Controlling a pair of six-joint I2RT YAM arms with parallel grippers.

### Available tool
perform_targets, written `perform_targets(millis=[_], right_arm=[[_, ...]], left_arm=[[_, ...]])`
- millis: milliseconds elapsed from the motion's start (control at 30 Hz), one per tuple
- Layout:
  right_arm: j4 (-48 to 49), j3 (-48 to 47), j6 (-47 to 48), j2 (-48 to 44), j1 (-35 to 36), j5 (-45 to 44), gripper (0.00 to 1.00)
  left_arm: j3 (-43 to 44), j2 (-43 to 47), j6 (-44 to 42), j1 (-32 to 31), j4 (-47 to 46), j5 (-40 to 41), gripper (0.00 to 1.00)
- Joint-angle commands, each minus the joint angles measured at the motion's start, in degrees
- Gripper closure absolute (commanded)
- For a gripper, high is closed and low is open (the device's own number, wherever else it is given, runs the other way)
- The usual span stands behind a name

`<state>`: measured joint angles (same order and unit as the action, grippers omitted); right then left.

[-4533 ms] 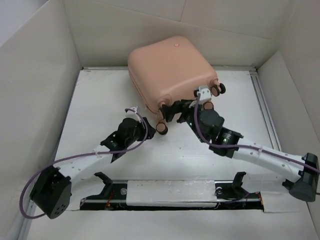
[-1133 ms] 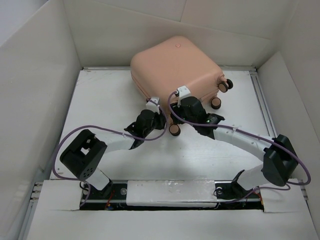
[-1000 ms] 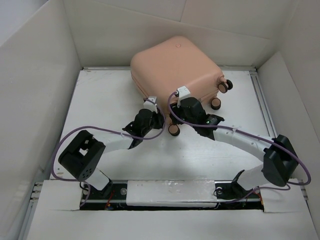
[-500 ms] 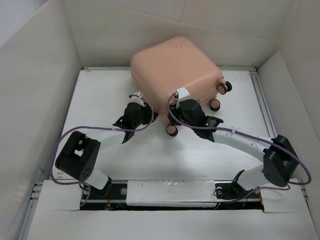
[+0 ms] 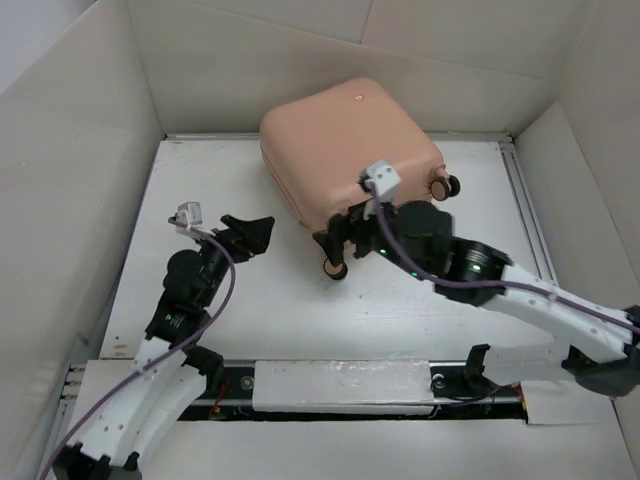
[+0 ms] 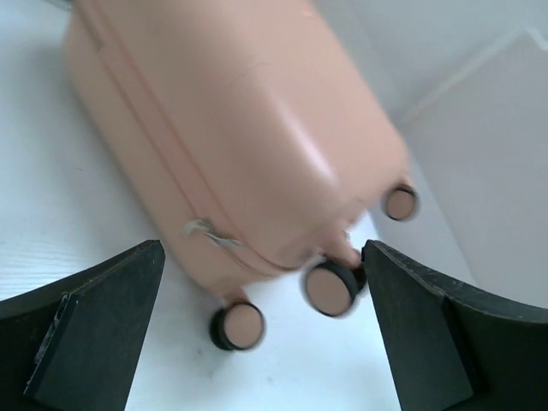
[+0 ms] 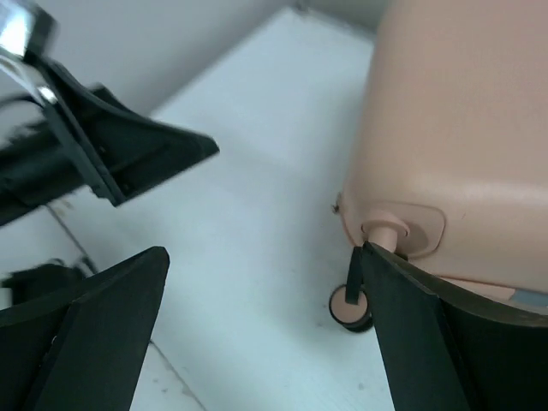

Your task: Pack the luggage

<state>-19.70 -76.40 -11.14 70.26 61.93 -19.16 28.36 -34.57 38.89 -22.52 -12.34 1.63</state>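
Over the left half of the table (image 5: 200, 180), the left gripper (image 5: 254, 233) is held wide open and empty, its fingers (image 6: 94, 325) spread to the frame's sides in its own wrist view. The right gripper (image 5: 338, 238) is likewise spread wide with nothing gripped, and is set just beside the near corner of the luggage (image 5: 345, 150), over a wheel (image 5: 333, 268). Whether it touches the shell cannot be told from above; in the right wrist view one finger (image 7: 445, 342) is seen close by the wheel's stem, contact uncertain. Three wheels and a zip pull (image 6: 205, 229) on the seam are shown by the left wrist view. A small round button (image 5: 355, 97) on the upper shell is shown only from above. The left gripper across bare table is caught by the right wrist view. The luggage is laid closed and flat at the far middle of the table, against the back wall. Its long axis is run from far left to near right, the wheeled end turned toward the right arm. It is well apart from the left gripper, to that gripper's right.
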Motion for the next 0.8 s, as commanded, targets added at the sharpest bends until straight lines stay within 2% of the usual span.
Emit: perform_targets(millis=[0,267,400,533,633,767], right_arm=[[-3.3,1.0,1.2,-9.9,2.8,-7.7,0.00],[2.0,23.1,0.3,-37.8,3.4,-12.7,0.00],[2.8,30.2,0.3,-43.3,3.4,-13.9,0.00],[3.2,33.9,-1.4,-44.4,3.4,-16.5,0.00],[5.5,34.4,-2.5,-42.3,3.4,-16.5,0.00],[1.9,27.2,-4.3,-36.2,3.4,-16.5,0.00]], left_arm=[[3.4,8.6,0.9,-0.1,10.6,-8.0,0.00],[6.5,17.8,2.1,-0.1,17.3,-11.6,0.00],[9.6,17.8,0.6,-0.1,24.4,-6.6,0.00],[15.2,13.2,-1.5,-0.1,31.0,2.6,0.00],[19.2,9.1,-0.1,-0.1,33.8,4.3,0.00],[26.0,6.5,1.1,-0.1,39.0,4.7,0.00]])
